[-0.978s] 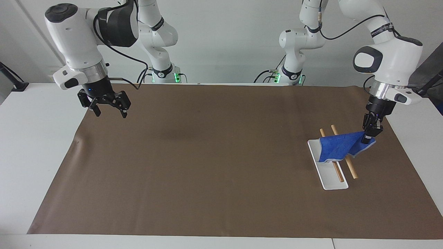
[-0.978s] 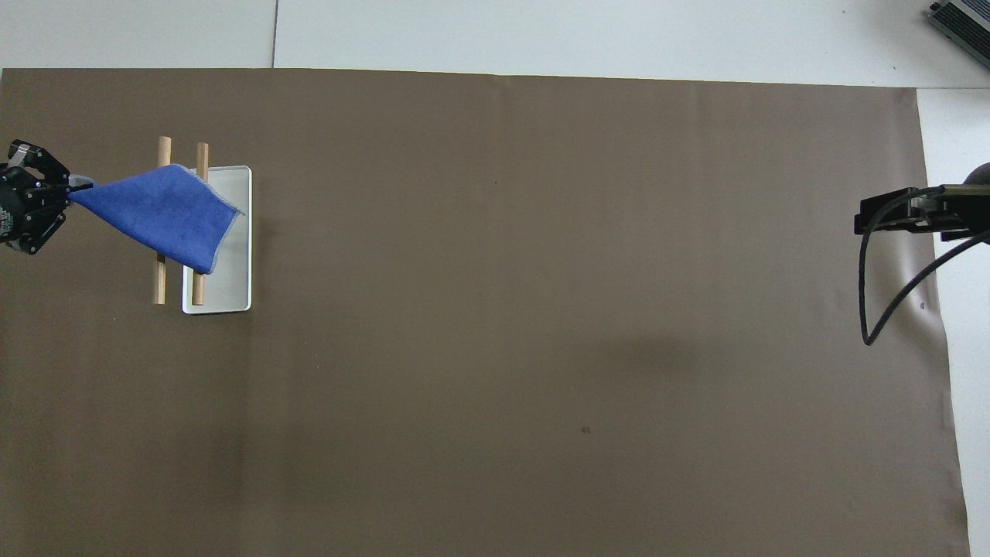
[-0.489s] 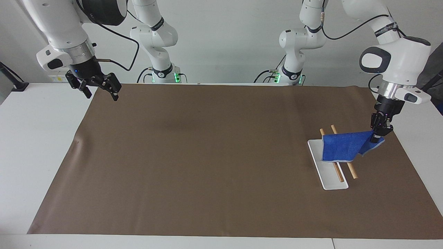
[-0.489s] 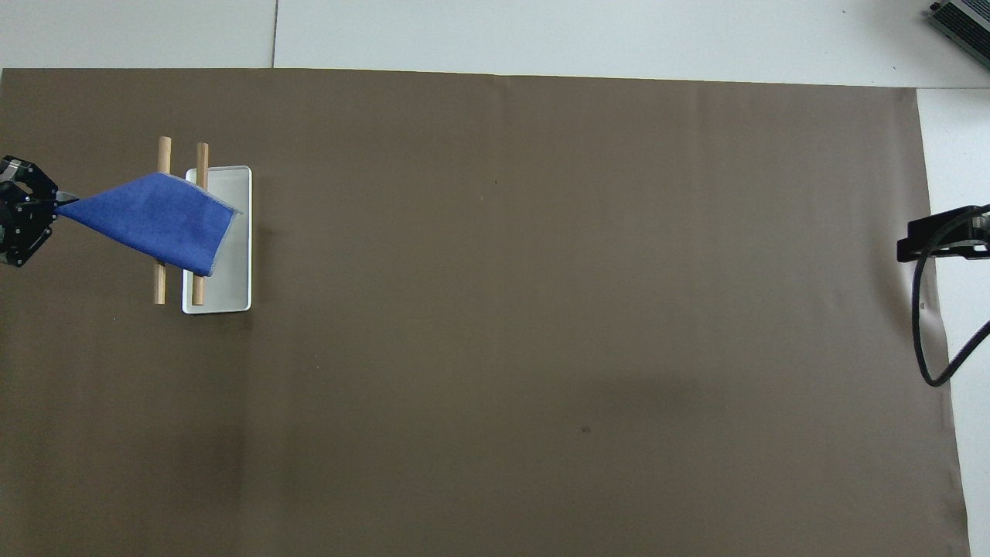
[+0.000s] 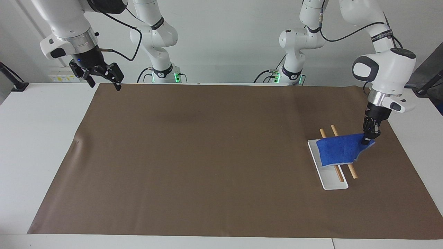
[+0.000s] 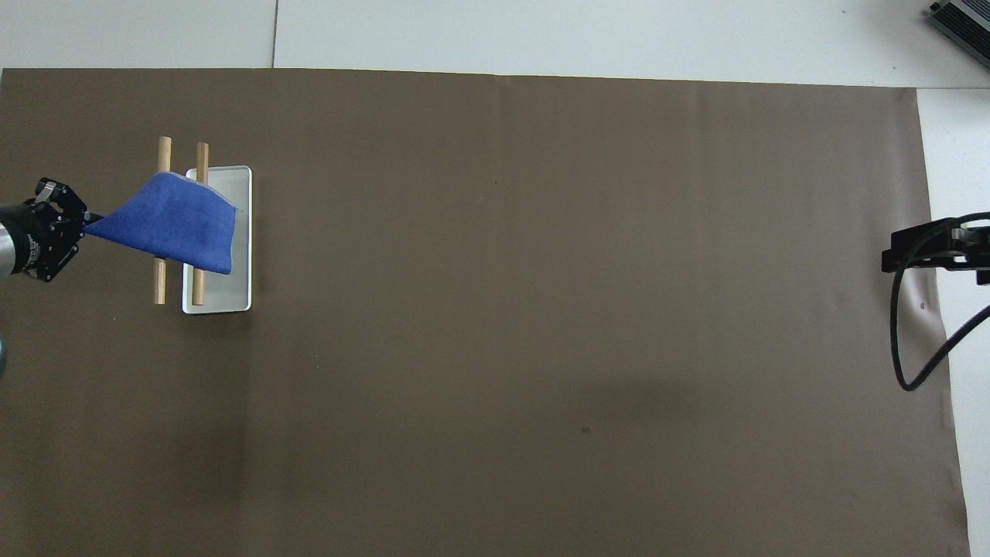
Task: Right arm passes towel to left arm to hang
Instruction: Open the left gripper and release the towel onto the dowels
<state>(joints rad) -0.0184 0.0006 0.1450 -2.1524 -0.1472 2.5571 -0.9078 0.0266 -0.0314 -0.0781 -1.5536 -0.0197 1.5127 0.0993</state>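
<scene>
The blue towel (image 5: 340, 151) is draped over the 2 wooden rods (image 5: 349, 166) of the white rack (image 5: 333, 183), toward the left arm's end of the table. It is judged light, soft and limp, best pinched at a corner. One corner is clamped by the left gripper (image 5: 367, 140). Since 1 second ago, the towel has been lowered onto the rods, and the right gripper (image 5: 102, 80), fingers apart, has been raised over the mat's corner.

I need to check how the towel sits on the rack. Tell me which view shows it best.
The facing view: the towel sags over both rods, one corner in the left claw. The overhead view shows only its flat outline across the rack.
</scene>
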